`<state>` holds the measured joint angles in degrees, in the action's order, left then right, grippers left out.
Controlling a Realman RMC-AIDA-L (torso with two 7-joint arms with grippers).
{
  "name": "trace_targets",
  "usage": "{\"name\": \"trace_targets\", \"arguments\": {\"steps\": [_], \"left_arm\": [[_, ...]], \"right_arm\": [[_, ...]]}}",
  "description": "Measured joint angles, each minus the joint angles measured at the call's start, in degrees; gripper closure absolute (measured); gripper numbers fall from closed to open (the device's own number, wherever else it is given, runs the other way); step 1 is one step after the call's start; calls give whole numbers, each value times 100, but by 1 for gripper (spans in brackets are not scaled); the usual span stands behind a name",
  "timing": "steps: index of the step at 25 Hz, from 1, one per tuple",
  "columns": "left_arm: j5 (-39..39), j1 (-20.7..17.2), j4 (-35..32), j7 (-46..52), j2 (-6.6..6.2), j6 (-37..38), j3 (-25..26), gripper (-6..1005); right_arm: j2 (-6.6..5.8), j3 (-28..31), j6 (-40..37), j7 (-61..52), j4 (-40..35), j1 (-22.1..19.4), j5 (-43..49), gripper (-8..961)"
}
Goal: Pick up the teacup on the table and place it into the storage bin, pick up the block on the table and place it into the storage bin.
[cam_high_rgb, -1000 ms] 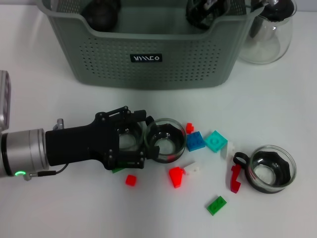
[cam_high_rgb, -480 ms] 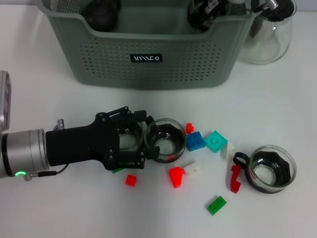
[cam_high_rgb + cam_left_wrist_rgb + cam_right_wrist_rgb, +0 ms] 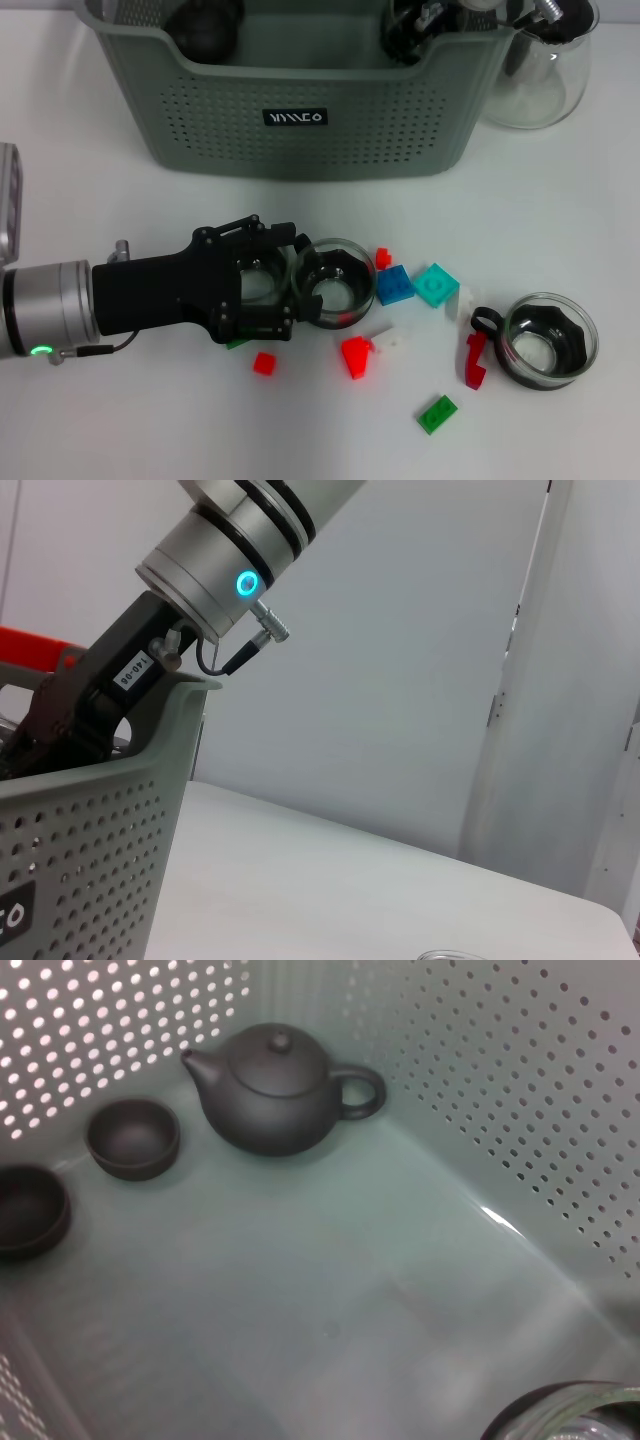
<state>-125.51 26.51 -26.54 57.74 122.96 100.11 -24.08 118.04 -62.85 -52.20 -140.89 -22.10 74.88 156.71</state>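
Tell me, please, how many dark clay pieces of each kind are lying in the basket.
teapot: 1
small cups: 2
Total: 3

Head view down over table; both wrist views close at storage bin (image 3: 300, 110).

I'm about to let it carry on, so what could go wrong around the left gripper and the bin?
1. The left gripper is at a glass teacup close beside a second teacup; a lift could knock the second into the blue block.
2. The storage bin already holds a dark teapot; a dropped cup might strike it.
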Motion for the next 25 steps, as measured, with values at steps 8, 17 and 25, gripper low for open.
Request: {"name": "trace_targets", "arguments": {"steps": [8, 17, 25], "left_arm": [[0, -4, 0, 0, 0, 0, 0, 64], [0, -22, 0, 0, 0, 4, 0, 65], [0, -24, 0, 1, -8, 33, 0, 64]], "right_arm": [[0, 0, -134, -9, -54, 0, 0, 845], [6, -7, -189, -5, -119, 0, -1, 569], [95, 19, -674, -13, -1219, -341, -40, 398]]}}
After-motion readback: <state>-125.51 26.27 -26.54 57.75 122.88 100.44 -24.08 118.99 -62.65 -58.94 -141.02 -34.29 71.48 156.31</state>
